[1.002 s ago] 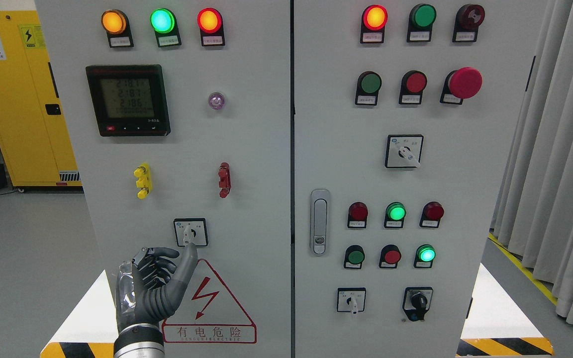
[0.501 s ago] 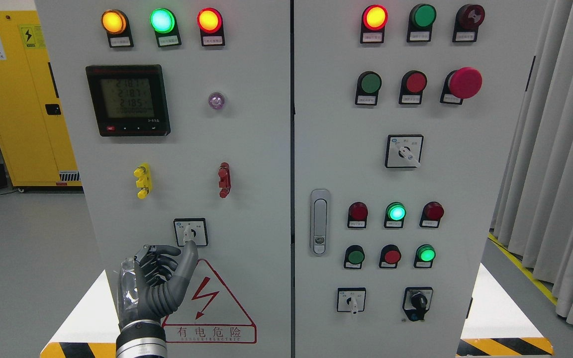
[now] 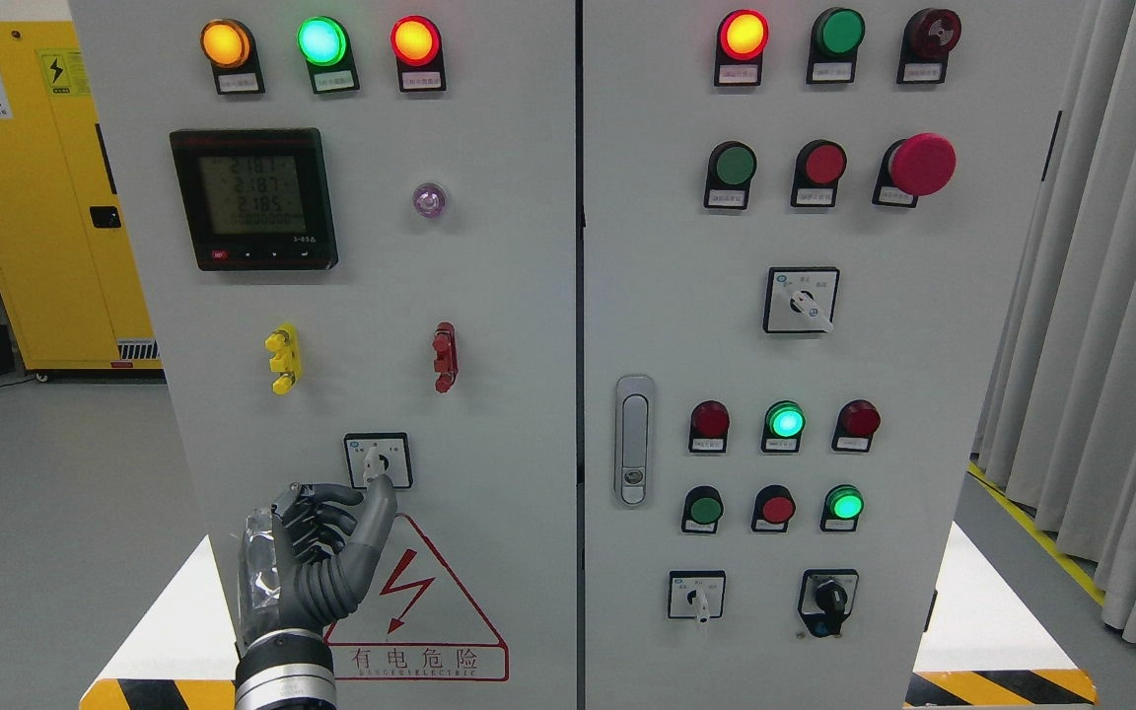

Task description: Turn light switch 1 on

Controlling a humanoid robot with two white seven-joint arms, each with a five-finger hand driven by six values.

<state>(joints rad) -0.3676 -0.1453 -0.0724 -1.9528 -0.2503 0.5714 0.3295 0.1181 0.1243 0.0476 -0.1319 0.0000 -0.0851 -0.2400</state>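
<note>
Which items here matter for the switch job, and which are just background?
Job: left hand, one finger raised just under the rotary switch.
Background: meter, warning sign, door handle, red mushroom button, yellow cabinet, curtain.

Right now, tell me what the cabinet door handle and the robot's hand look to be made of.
Door handle: likely brushed or cast metal, silver-grey with a soft sheen. Left hand: fingers look like dark matte rubber or plastic; the back carries a shiny, clear-looking cover, and the wrist is a glossy metallic ring.
</note>
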